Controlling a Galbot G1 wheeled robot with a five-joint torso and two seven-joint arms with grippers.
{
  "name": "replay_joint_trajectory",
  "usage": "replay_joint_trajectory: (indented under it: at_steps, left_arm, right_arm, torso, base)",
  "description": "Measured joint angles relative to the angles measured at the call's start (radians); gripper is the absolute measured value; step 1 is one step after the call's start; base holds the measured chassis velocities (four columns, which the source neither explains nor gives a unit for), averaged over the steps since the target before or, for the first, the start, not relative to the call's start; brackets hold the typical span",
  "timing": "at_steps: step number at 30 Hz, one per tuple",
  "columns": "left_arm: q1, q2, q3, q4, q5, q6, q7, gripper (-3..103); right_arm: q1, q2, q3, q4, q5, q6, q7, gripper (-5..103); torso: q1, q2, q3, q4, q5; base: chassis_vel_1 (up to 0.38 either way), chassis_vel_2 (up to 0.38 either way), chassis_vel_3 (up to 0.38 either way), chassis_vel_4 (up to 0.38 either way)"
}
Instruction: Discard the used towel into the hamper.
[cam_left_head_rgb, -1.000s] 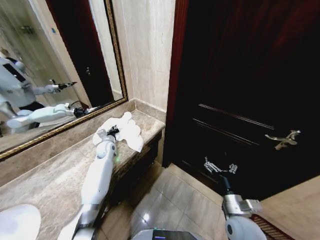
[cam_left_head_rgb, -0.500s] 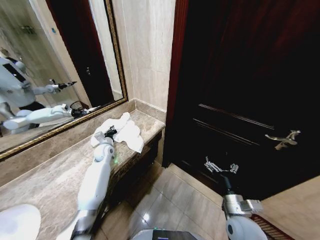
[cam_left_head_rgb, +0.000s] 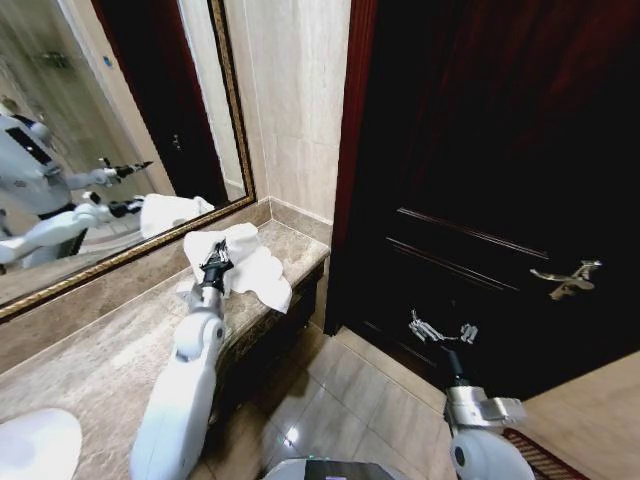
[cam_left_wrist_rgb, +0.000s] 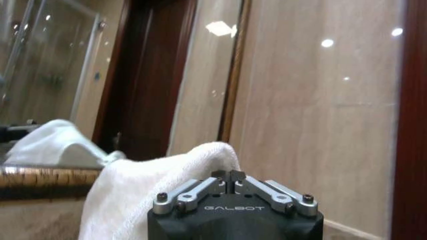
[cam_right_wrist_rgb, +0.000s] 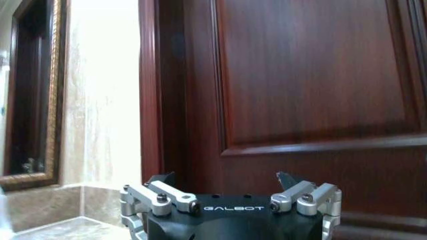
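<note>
on the marble tabletop (cam_left_head_rgb: 120, 350) by the mirror (cam_left_head_rgb: 110, 130), the left gripper (cam_left_head_rgb: 213, 262) pinches a soft white towel (cam_left_head_rgb: 255, 268), fingers clamped tight on a raised fold so the limp cloth drapes below. the right gripper (cam_left_head_rgb: 441, 331) hangs by the dark wooden door (cam_left_head_rgb: 500, 150), fingers spread wide, holding nothing.

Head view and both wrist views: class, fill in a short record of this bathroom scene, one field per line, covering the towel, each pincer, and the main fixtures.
towel: white towel, part lifted off the counter, part lying on it
left pincer: left pincer shut on the towel, above the counter
right pincer: right pincer open, held low in front of the door, holding nothing
counter: marble counter under the mirror
mirror: gold-framed mirror, reflecting robot and towel
door: dark wooden door with a metal handle
</note>
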Motion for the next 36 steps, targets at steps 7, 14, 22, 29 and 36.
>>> replay_joint_trajectory:
  at_steps: [7,14,22,29,36]
  left_arm:
    - [0.152,-0.036,-0.008,-0.192,0.051,-0.018,0.054,2]
    - [0.328,-0.069,0.003,-0.334,0.077,-0.038,0.027,2]
    - [0.417,-0.083,0.016,-0.375,0.12,-0.045,0.033,2]
    - [0.447,-0.112,0.055,-0.348,0.164,-0.087,0.029,2]
    - [0.437,-0.126,0.067,-0.331,0.178,-0.095,0.038,2]
  right_arm:
    - [0.001,0.003,0.0,0.028,-0.043,0.029,-0.006,100]
    - [0.019,0.011,-0.022,0.062,-0.028,0.028,-0.039,100]
    - [0.029,0.011,-0.021,0.051,-0.019,0.056,-0.071,100]
    - [0.016,0.011,-0.009,0.073,-0.008,0.064,-0.06,100]
    - [0.008,0.006,-0.005,0.084,-0.001,0.065,-0.06,100]
  torso:
    - [0.0,0.0,0.0,0.0001,-0.0002]
    - [0.0,0.0,0.0,0.0002,-0.0003]
    - [0.0,0.0,0.0,0.0001,-0.0002]
    - [0.0,0.0,0.0,0.0001,-0.0003]
    - [0.0,0.0,0.0,0.0001,-0.0003]
  base:
    - [0.0,0.0,0.0,0.0]
    - [0.0,0.0,0.0,0.0]
    - [0.0,0.0,0.0,0.0]
    - [0.0,0.0,0.0,0.0]
    - [-0.035,-0.043,-0.048,-0.038]
